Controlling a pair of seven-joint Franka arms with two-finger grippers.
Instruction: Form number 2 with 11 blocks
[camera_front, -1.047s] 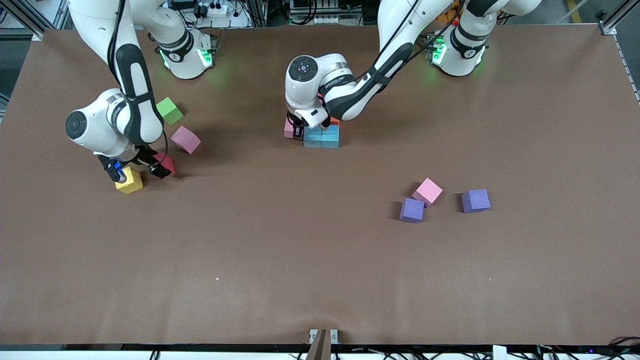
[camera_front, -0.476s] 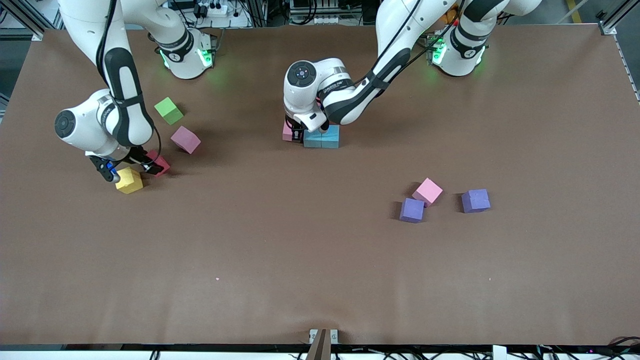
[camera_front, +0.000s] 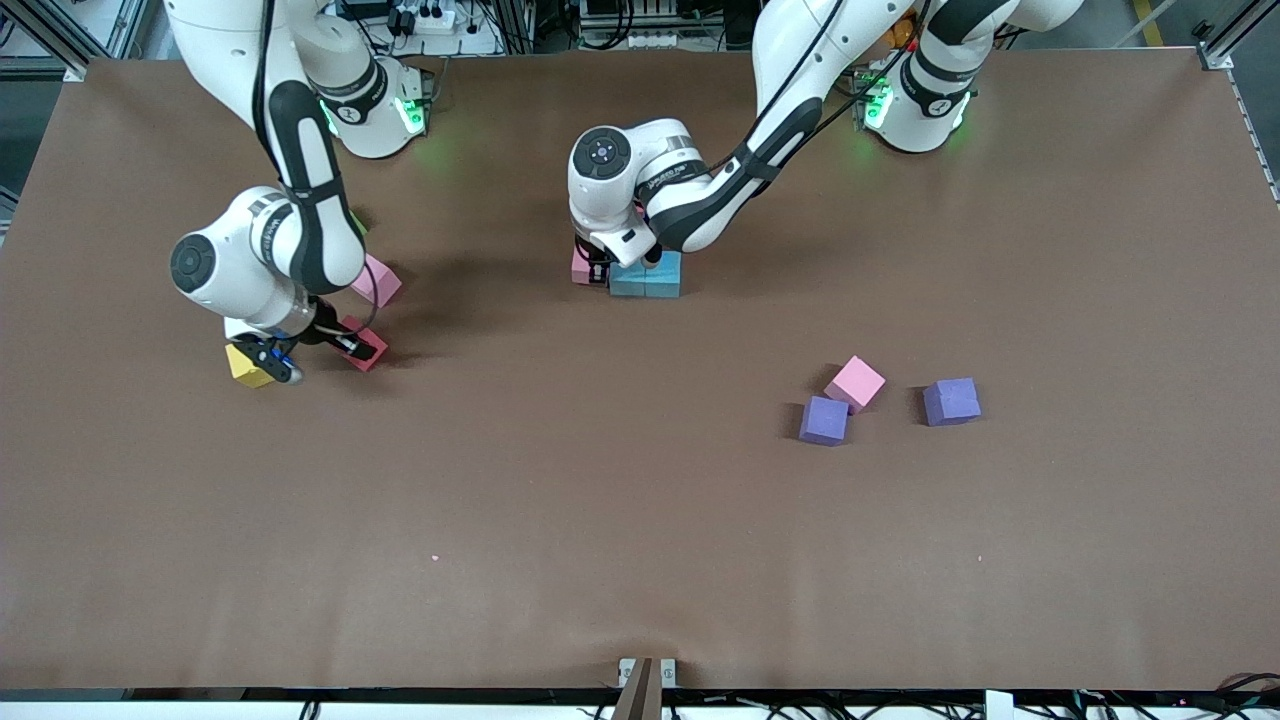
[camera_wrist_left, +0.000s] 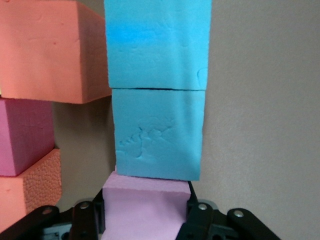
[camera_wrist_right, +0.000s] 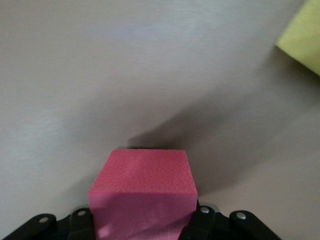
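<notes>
At the middle of the table stands a cluster of blocks: two blue blocks in a row, with orange and dark pink ones beside them. My left gripper is shut on a light pink block that touches the end of the blue row. My right gripper is shut on a red block, low over the table. A yellow block lies close by.
A pink block lies just farther from the front camera than the red one. A green cube is mostly hidden by the right arm. Toward the left arm's end lie a light pink block and two purple blocks.
My right gripper closed on the red block and moved with it toward the table's middle, away from the yellow block. The left gripper has stayed at the cluster with its pink block.
</notes>
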